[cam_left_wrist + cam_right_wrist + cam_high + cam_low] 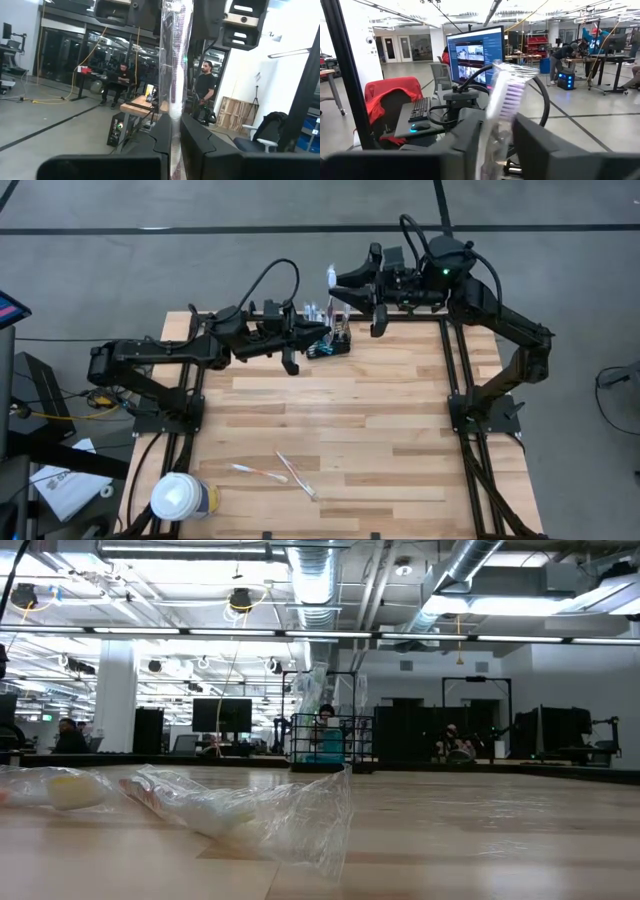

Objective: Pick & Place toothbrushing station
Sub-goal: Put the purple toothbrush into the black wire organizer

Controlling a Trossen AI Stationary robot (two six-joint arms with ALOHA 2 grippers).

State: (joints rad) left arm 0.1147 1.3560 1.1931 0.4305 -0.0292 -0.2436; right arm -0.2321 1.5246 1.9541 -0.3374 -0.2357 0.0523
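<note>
Basket (330,340) sits at the far edge of the table (400,440), mid-width, already stocked w/ upright brushes & tubes.

Left gripper (310,332) is high above the table, clenched on a plastic-wrapped brush (172,75) that stands up between its fingers (202,147) in the left wrist view. Right gripper (345,292) hangs a little higher, partly open around the top of the same brush (505,95), purple bristle end up.

Two more wrapped brushes (275,473) lie flat near the front edge, well apart from the basket; cup (183,498) at front-left corner.

Handling, as I read it: brushes are light, stiff, thin; the clear wrap is slick & crinkly, so a pinch can slide. Best grip looks mid-handle, across the narrow side, firm. Basket is light wire mesh — prob. shifts or tips if a brush snags on the rim or on what's already inside, so come in vertical through a free gap.
</note>
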